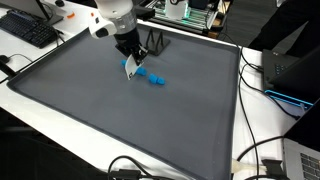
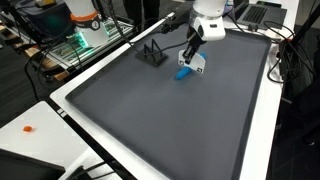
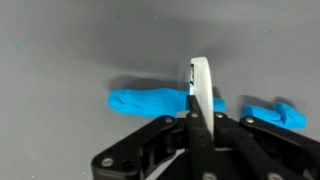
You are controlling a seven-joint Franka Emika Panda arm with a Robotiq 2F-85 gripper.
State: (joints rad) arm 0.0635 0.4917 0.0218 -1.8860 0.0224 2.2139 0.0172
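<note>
Wrist view shows the Robotiq gripper (image 3: 200, 85) with its fingers drawn almost together, pinching a thin white card above a bright blue, elongated, soft-looking piece (image 3: 148, 102). A 2nd, smaller blue piece (image 3: 275, 115) lies just beside it. So thin a bite could slip off. In an exterior view a dark grey mat (image 1: 120, 115) covers a white table (image 2: 25, 120), with a black wire stand (image 2: 150, 52) and a black keyboard (image 1: 30, 30) nearby.

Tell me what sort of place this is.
Probably a robotics lab or office bench: a keyboard and cables lie beside the grey mat, an electronics rack stands next to it, and the gripper holds a white card above a blue object.
</note>
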